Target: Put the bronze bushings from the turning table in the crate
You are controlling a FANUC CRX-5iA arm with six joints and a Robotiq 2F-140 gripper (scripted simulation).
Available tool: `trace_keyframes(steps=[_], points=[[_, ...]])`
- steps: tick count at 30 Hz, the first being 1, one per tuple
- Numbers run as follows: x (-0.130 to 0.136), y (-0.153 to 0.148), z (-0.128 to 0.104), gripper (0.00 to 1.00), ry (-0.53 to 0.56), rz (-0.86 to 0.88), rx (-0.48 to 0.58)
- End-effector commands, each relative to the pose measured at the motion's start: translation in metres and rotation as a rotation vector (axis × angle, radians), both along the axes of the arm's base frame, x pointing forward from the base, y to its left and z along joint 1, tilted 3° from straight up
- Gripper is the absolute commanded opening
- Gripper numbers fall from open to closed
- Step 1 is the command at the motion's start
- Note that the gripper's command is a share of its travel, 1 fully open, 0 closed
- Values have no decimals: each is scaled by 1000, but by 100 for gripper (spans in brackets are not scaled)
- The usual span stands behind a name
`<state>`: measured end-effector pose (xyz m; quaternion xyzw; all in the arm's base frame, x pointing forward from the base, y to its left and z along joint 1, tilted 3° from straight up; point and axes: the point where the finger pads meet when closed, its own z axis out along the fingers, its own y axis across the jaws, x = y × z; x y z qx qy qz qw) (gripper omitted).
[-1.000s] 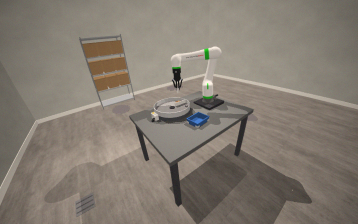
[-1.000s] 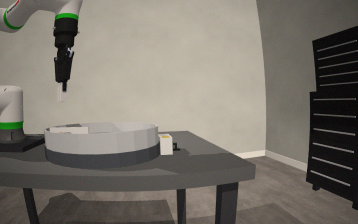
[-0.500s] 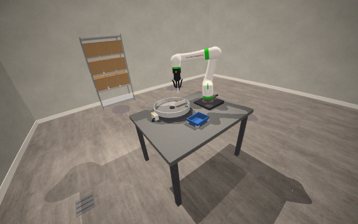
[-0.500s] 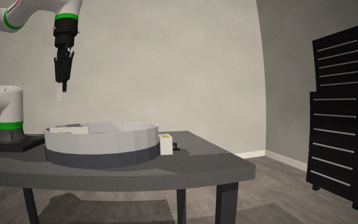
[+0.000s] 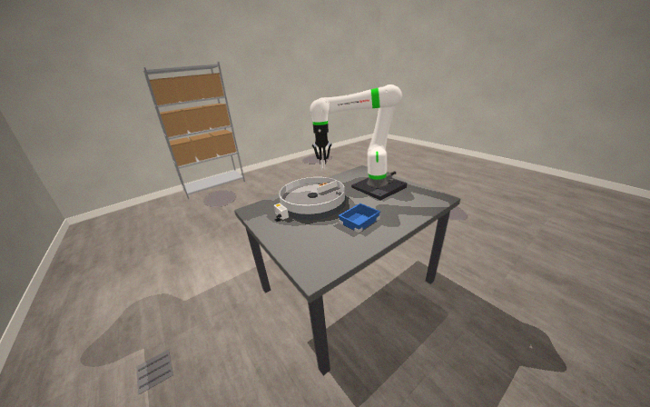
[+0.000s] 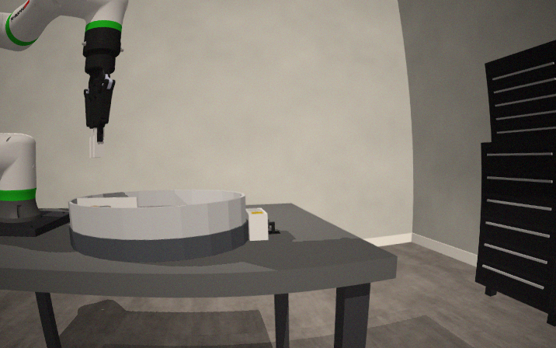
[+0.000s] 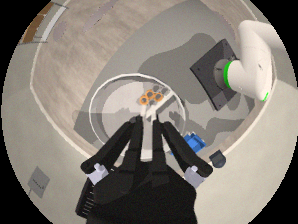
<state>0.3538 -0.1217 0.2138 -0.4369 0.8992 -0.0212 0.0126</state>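
Observation:
The round turning table [image 5: 312, 193] with a white rim stands on the grey table; it also shows in the exterior view [image 6: 158, 219]. Several bronze bushings [image 7: 152, 98] lie clustered near its far side, next to a white bar [image 5: 329, 187]. They show as a small orange spot in the top view [image 5: 323, 183]. Grey steel bushings [image 7: 157, 88] lie right beside them. The blue crate [image 5: 359, 216] stands on the table in front of the turning table, and looks empty. My gripper [image 6: 95, 148] hangs high above the turning table's far side, pointing down. It is open with nothing between the fingers.
A white control box [image 5: 280, 209] sits against the turning table's left side. The arm's base [image 5: 379, 184] stands on a black plate behind the crate. A shelf with cardboard boxes [image 5: 193, 124] stands by the far wall. A black drawer cabinet [image 6: 518, 180] stands on the floor.

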Motion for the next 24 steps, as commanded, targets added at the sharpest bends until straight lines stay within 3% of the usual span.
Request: trace_keyframes(steps=[1, 24], points=[[0, 0, 0, 9, 0, 0, 0], [0, 0, 0, 6, 0, 0, 0]])
